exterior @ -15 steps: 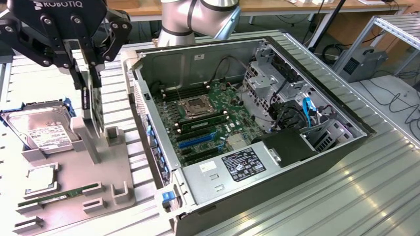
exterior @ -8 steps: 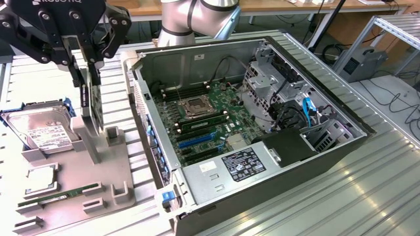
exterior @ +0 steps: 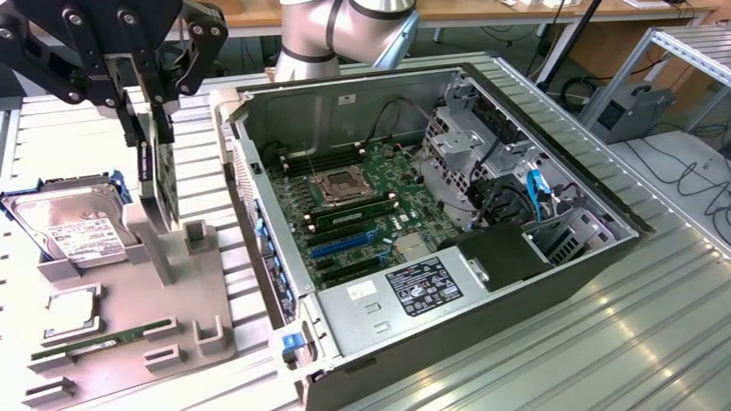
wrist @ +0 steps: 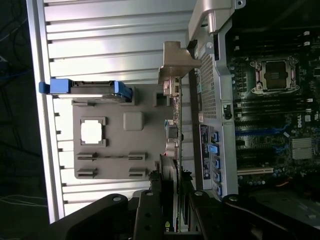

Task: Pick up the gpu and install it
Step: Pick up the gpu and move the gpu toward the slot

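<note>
The gpu [exterior: 160,184] is a thin dark card standing on edge over the grey holder tray [exterior: 183,317], at the exterior view's left. My gripper [exterior: 149,128] is above it, its black fingers [exterior: 167,120] closed on the card's upper edge from both sides. Whether the card's lower edge still rests in the holder's post, I cannot tell. In the wrist view the gpu [wrist: 173,135] runs edge-on away from my gripper [wrist: 172,205], with its metal bracket [wrist: 177,62] at the far end. The open computer case [exterior: 514,325] lies beside the tray, motherboard [exterior: 365,205] and blue slots [exterior: 342,244] exposed.
On the tray lie a hard drive [exterior: 74,227] in a blue caddy, a CPU [exterior: 68,308] and a green RAM stick [exterior: 98,342]. The case's side wall [wrist: 207,100] stands between the tray and the motherboard [wrist: 272,105]. The ribbed metal table [exterior: 639,342] surrounds everything.
</note>
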Tool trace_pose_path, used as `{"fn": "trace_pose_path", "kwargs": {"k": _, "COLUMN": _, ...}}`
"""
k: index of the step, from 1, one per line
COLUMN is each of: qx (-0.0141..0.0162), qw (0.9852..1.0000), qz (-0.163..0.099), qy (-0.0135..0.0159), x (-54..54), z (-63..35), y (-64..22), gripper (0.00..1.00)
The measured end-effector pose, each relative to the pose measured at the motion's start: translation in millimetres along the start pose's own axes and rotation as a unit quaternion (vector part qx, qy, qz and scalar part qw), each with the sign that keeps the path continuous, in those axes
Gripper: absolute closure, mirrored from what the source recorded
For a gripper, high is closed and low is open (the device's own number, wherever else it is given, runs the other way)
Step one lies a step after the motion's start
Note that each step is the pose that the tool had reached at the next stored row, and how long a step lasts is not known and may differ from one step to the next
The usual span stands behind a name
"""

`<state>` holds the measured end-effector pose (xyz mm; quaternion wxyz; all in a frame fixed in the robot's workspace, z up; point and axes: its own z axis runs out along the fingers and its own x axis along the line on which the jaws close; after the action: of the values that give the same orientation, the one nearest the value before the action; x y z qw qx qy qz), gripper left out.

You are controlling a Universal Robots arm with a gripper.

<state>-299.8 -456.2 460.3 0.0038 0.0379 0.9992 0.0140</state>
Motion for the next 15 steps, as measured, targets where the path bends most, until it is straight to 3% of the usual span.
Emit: {"fn": "trace_pose_path", "kwargs": {"k": 15, "qx": 0.0000, "qw": 1.0000, "qz": 0.000, "qy": 0.0000, "x": -0.1, "z": -12.1, "y": 0.3, "gripper": 0.74}}
